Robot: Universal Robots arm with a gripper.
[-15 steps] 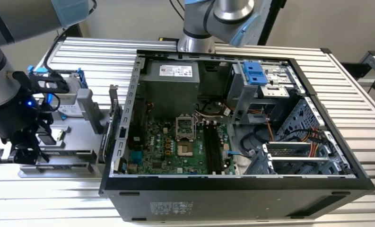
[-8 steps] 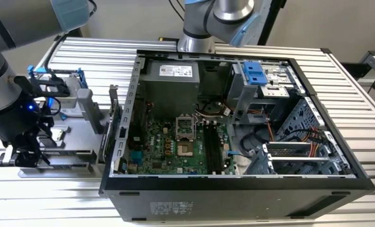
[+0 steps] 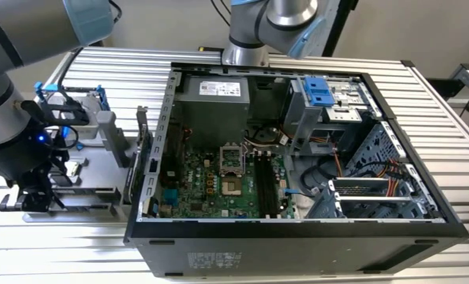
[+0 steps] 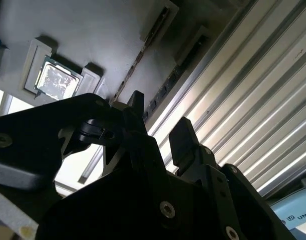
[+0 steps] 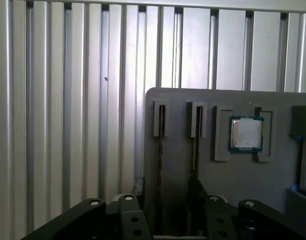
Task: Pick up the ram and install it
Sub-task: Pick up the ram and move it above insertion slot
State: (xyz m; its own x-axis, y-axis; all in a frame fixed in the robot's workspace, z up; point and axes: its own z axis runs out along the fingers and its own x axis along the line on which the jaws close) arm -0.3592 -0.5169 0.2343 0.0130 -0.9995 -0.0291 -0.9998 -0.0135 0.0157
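Two ram sticks stand edge-on in slots of a grey holder tray (image 5: 179, 100). In the first wrist view my gripper (image 5: 165, 192) is open, its dark fingers (image 5: 137, 186) either side of the ram (image 5: 161, 150) that lies farther from the processor chip. The second ram (image 5: 195, 142) runs under the other finger. The second wrist view shows the same: the gripper (image 4: 160, 120) straddles the end of that ram (image 4: 168, 85), with the other ram (image 4: 137, 55) beside it. In the exterior view the gripper (image 3: 31, 198) hangs low over the tray (image 3: 100, 198), on the exterior view's left of the computer case.
A square silver processor chip (image 5: 246, 134) sits in its pocket on the tray. The open computer case (image 3: 297, 231) holds the motherboard with black memory slots (image 3: 266, 183), a power supply (image 3: 214, 106) and drive cages (image 3: 368, 189). The table is ribbed aluminium (image 5: 67, 100).
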